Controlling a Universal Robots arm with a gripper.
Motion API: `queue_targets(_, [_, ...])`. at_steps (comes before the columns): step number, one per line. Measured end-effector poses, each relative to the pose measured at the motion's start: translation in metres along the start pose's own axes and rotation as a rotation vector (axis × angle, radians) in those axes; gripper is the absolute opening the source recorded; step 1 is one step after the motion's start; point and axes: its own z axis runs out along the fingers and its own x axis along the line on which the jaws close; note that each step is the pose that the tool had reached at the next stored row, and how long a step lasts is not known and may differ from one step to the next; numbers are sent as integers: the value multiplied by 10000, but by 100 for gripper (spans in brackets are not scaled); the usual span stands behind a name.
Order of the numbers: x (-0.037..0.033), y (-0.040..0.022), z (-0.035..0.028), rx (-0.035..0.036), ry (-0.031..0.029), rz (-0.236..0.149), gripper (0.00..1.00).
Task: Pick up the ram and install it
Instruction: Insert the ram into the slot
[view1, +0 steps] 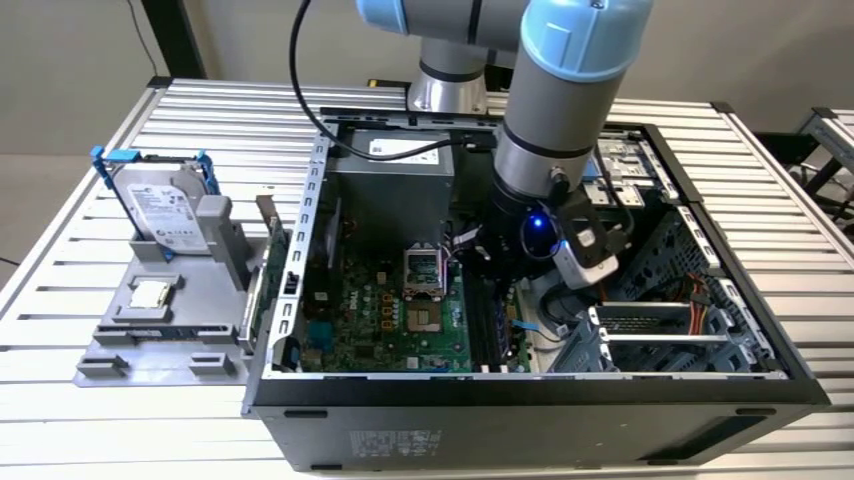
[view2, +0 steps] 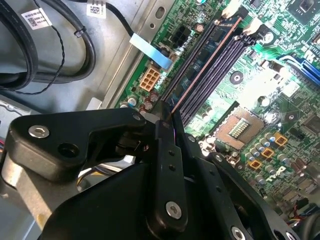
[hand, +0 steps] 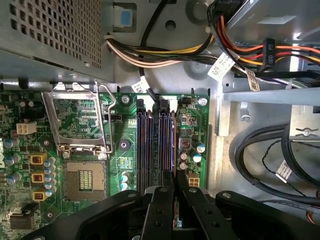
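Exterior view: my arm reaches down into the open computer case (view1: 747, 370) lying on the slatted counter (view1: 80, 430). My hand (view1: 514, 285) sits low over the motherboard (view1: 387, 320), at the memory slots near the board's edge on the exterior view's right. On the grey holder (view1: 160, 330) beside the case, the hard drive (view1: 167, 210) stands upright in its blue brackets and the processor chip (view1: 151, 293) lies flat. One stick is left on that holder.

Second wrist view: my fingers (view2: 167, 165) are drawn together on a thin dark edge, the ram (view2: 192, 75), which runs away from them along the memory slots (view2: 220, 60), its upper edge catching a coppery line of light. It looks lined up with one slot, near the white latches (view2: 252, 25) at the far end. I cannot tell whether it is fully seated.

First wrist view: looking along the slots (hand: 155, 145), my hand (hand: 174, 210) is clamped on the stick from both sides. The open processor socket (hand: 85, 177) lies well clear to one side.

Judgement: to do this well, keep the stick upright and parallel to the slot, press straight down evenly, and avoid twisting toward the small capacitors (hand: 199, 152) just beside the slots. The latches should close on both ends; uneven pressure risks seating one end alone.
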Motion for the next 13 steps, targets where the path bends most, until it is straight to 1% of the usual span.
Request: queue_targets(13, [0,6,32,9,-1,0,0])
